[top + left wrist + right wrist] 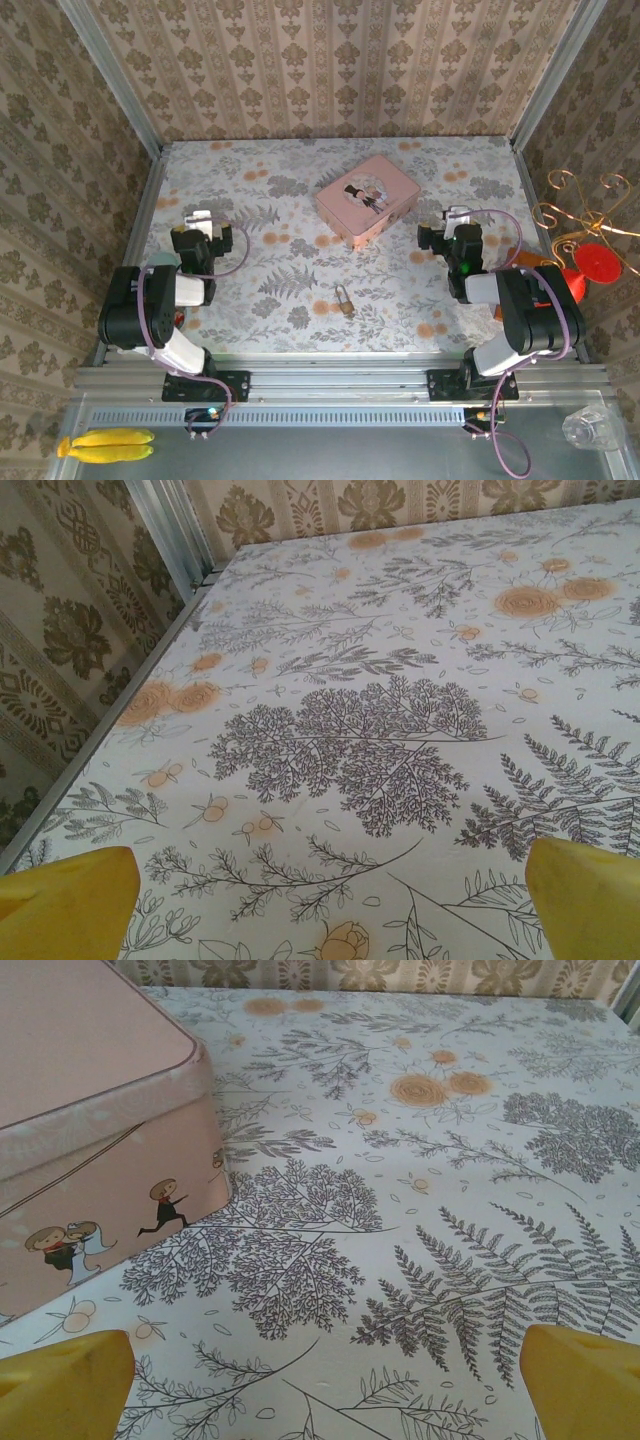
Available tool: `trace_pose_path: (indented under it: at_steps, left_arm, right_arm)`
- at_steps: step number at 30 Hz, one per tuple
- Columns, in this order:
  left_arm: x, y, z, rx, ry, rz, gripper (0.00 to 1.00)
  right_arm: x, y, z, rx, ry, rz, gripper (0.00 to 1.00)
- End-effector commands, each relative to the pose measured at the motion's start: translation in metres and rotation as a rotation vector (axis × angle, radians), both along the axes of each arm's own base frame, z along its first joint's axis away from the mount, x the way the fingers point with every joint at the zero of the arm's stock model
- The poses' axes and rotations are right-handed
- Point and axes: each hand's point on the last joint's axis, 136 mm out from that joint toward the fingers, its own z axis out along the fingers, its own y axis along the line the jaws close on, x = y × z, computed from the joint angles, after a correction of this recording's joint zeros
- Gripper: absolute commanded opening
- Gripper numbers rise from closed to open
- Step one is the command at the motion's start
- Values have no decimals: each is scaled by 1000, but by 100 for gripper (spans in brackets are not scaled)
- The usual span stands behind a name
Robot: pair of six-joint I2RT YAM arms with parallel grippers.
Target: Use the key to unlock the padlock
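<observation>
Bananas (pixel 105 443) nearest, padlock (pixel 344 300) midway, pink tin (pixel 367 199) beyond

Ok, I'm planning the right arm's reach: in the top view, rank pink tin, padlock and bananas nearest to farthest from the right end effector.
From the right end effector:
1. The pink tin, just to its left.
2. The padlock, lower left of it, mid-view.
3. The bananas, far off at the bottom left corner.

The left arm (pixel 130 310) and right arm (pixel 535 312) had black blocky joints and white links, with lilac cables (pixel 243 249) looping along them. A green light (pixel 464 268) glowed on the right. The left hand (pixel 325 905) and right hand (pixel 325 1380) had yellow fingers (pixel 65 900).
</observation>
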Motion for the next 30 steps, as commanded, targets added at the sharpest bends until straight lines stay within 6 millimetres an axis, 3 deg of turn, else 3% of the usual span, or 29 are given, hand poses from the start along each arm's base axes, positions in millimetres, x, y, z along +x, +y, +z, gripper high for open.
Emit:
trace_pose_path:
  at_steps: [1, 30]
  left_arm:
    - [2, -1, 5, -26, -13, -4, 100]
    - [0, 2, 5, -23, -19, 17, 100]
  right_arm:
    - [8, 3, 12, 29, -38, 11, 100]
    - [8, 3, 11, 44, -30, 22, 100]
